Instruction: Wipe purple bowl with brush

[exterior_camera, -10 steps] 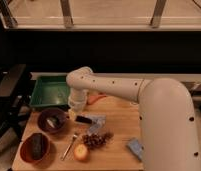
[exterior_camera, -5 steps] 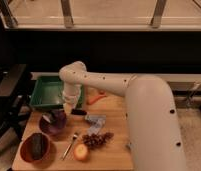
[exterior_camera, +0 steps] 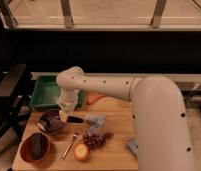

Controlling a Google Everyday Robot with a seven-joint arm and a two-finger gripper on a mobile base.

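Purple bowl (exterior_camera: pixel 50 123) sat on the left part of the wooden table (exterior_camera: pixel 114 150), in front of the green tray (exterior_camera: pixel 44 95) and behind the orange-brown bowl (exterior_camera: pixel 36 148), which held a dark block (exterior_camera: pixel 37 145). The gripper (exterior_camera: pixel 64 116) hung just over the right rim of this purple bowl, at the end of the white arm (exterior_camera: pixel 109 87) that reached in from the right. Its fingers were together.

A dark, slim shape, probably the handle of the brush (exterior_camera: pixel 75 119), ran from the gripper toward the right, almost level, ending near a grey object (exterior_camera: pixel 96 121). The pale head was not clear to see.

So the bowl lay directly below and a little to the left of the gripper, and the long axis of the brush went left to right. In my judgement, the coming move needed only a short sweep within the hollow of the bowl.

A silver utensil (exterior_camera: pixel 70 146), some grapes (exterior_camera: pixel 95 139) and an orange fruit (exterior_camera: pixel 81 152) lay in front, apart from the bowl.
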